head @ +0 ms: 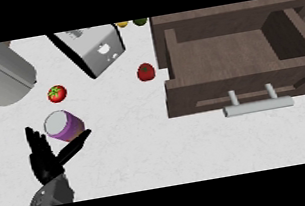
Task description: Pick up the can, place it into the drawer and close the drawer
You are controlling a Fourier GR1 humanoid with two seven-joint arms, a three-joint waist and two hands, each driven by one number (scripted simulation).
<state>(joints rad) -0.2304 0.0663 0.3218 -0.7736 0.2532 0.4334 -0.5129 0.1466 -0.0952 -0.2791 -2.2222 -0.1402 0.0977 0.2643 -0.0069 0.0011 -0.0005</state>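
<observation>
L hand (45,161), 1 can (63,125), 2 tomatoes (56,93)

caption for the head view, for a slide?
Left hand open beside the purple can; drawer open at right.

Left hand (45,161) black, slender fingers (37,144); forearm (51,195) grey, perhaps faceted.

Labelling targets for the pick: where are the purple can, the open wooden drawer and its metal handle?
purple can (63,125): head view, on its side wall.
open wooden drawer (238,84): head view, front panel.
metal handle (258,106): head view, bar's middle.
</observation>
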